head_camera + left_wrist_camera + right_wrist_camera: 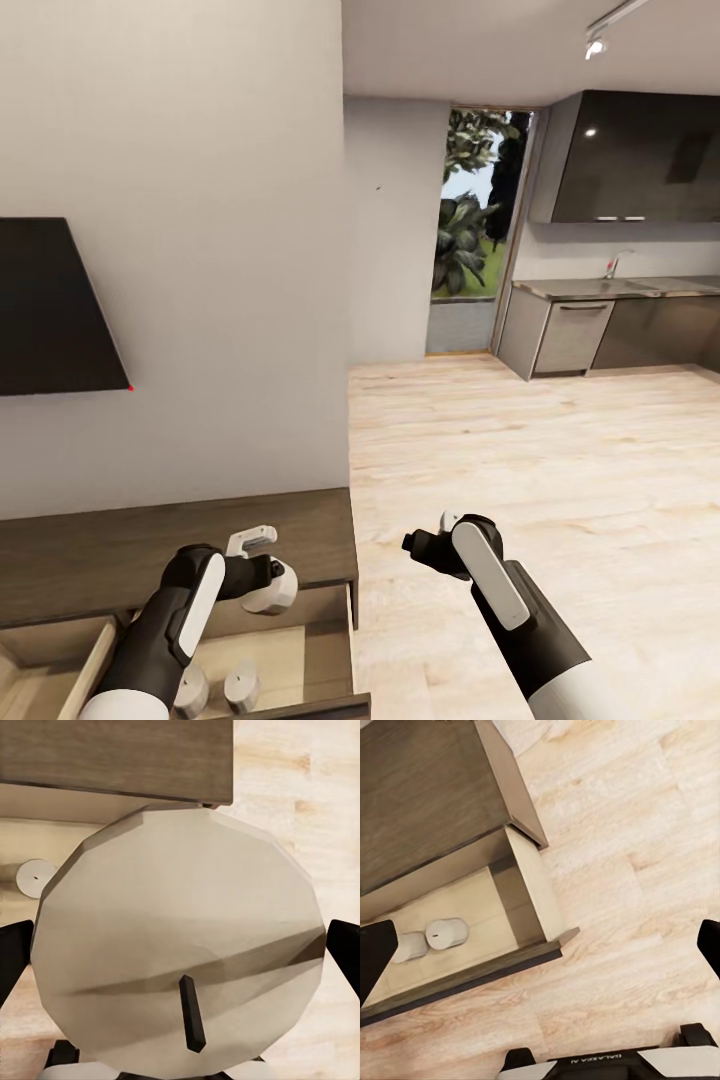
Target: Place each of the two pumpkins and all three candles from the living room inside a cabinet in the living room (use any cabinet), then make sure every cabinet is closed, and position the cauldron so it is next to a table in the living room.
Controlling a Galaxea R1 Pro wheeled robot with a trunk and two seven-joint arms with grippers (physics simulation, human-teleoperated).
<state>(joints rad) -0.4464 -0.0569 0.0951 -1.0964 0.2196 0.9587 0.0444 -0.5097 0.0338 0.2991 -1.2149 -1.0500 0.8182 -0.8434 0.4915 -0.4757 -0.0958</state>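
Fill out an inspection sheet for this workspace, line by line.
Surface: pale wood floor; cabinet top bare.
Job's things: cabinet drawer open; two candles lying inside; third candle held above it.
Clutter: nothing seen.
Grippers: left gripper shut on the third candle; right gripper open, empty, over the floor beside the drawer.
Cables: nothing seen.
Surroundings: dark wall screen, kitchen counter, doorway to plants.
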